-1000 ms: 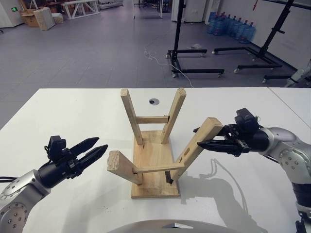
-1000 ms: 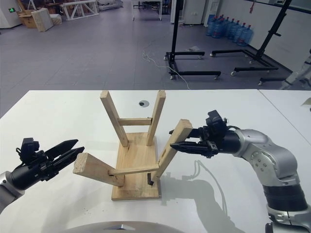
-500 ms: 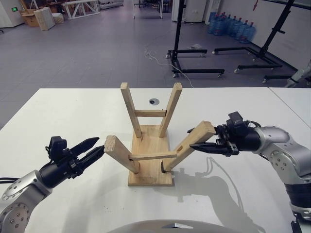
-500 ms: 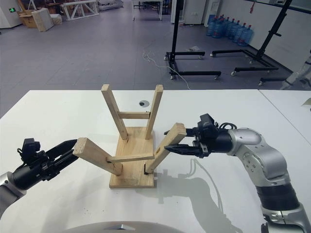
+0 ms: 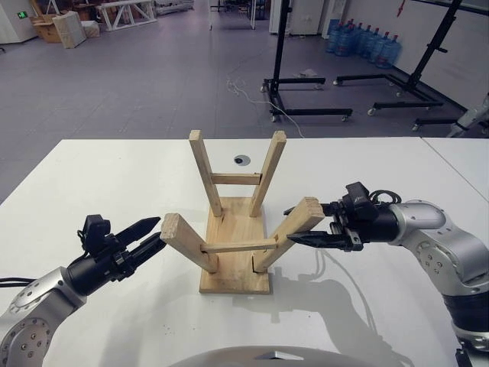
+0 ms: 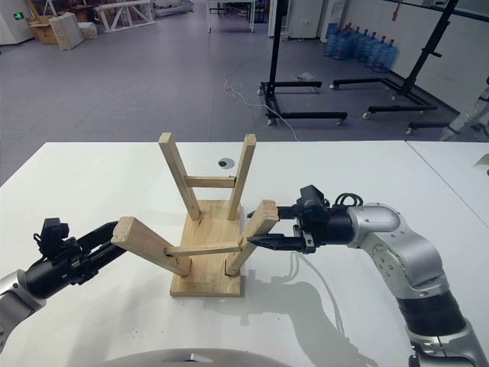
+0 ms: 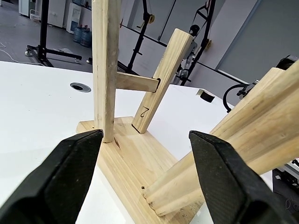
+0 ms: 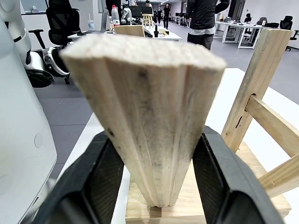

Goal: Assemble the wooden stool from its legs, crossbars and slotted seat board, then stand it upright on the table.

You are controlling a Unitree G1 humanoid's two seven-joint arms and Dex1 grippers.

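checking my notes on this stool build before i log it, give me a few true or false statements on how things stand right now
1. The seat board lies flat on the table. True.
2. The right gripper is clamped on the near right leg. True.
3. The left gripper is shut. False: it is open, by the top end of the near left leg.
4. The stool stands upright on its legs. False: it is upside down, with the legs pointing up from the seat board.
5. A crossbar joins the two far legs. True.
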